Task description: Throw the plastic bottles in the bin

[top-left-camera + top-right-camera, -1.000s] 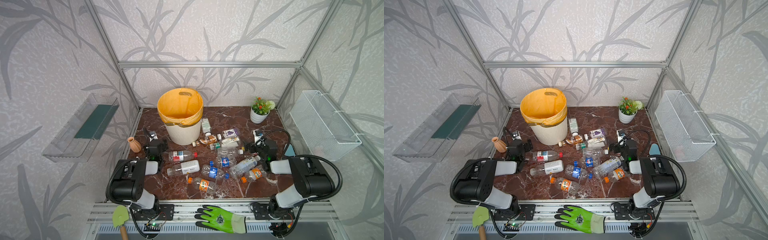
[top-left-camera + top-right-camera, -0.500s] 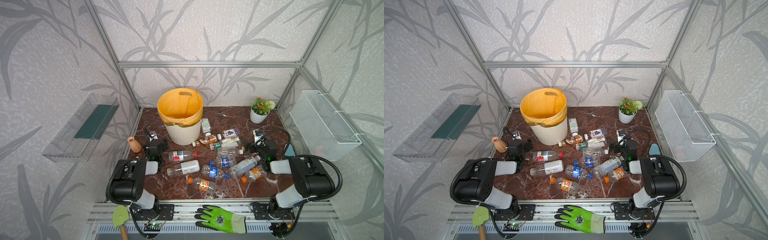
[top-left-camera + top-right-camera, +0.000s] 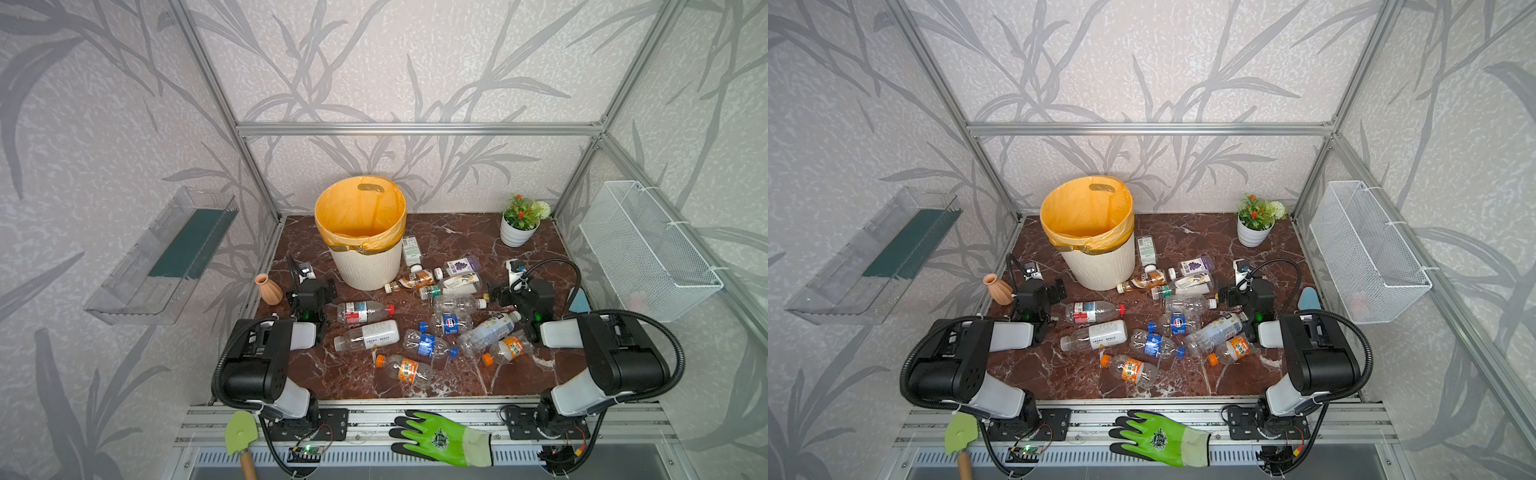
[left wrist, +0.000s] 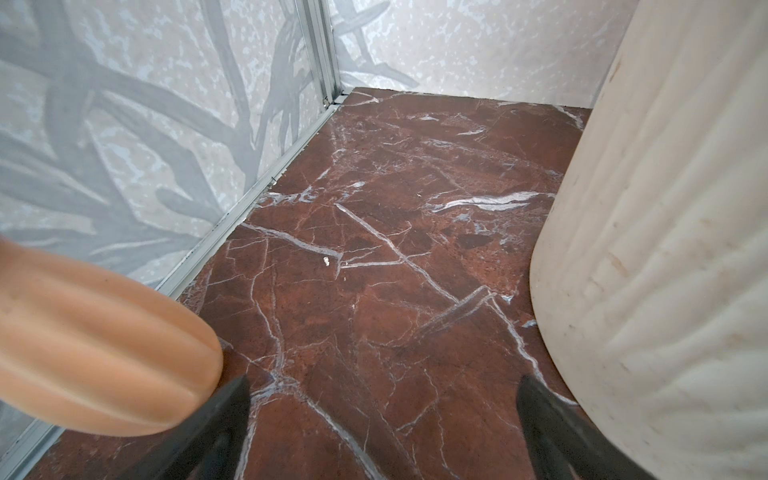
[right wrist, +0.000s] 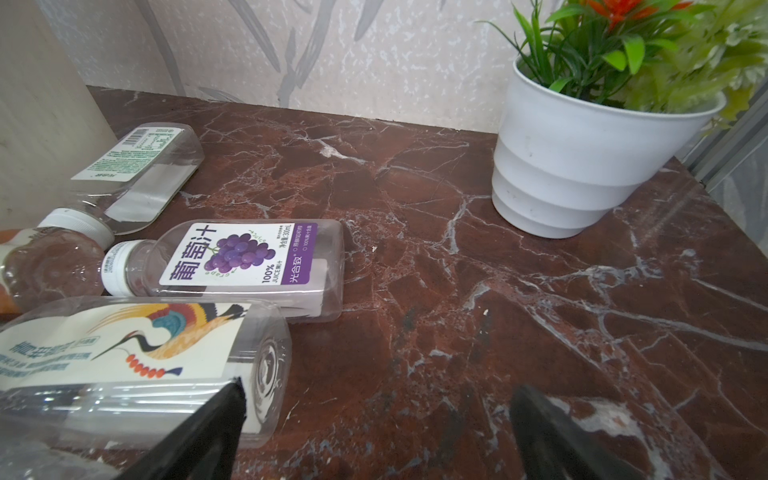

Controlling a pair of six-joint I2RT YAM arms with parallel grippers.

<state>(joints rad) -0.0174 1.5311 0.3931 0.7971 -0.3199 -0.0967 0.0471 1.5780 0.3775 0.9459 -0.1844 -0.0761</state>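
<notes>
The bin (image 3: 365, 266) (image 3: 1100, 262), cream and ribbed with an orange liner, stands at the back left of the marble table. Several plastic bottles lie in front of it in both top views, among them a red-capped one (image 3: 363, 311) and an orange-labelled one (image 3: 405, 369). My left gripper (image 3: 309, 291) (image 4: 383, 386) is open and empty, low over bare marble between the terracotta vase (image 4: 104, 353) and the bin wall (image 4: 665, 249). My right gripper (image 3: 521, 291) (image 5: 380, 388) is open and empty beside a crane-labelled bottle (image 5: 124, 349). A grape-juice bottle (image 5: 249, 257) lies just beyond.
A white flower pot (image 3: 517, 232) (image 5: 582, 166) stands at the back right. A wire basket (image 3: 648, 249) hangs on the right wall and a clear shelf (image 3: 166, 257) on the left. A green glove (image 3: 440, 434) and a small shovel (image 3: 241, 434) lie on the front rail.
</notes>
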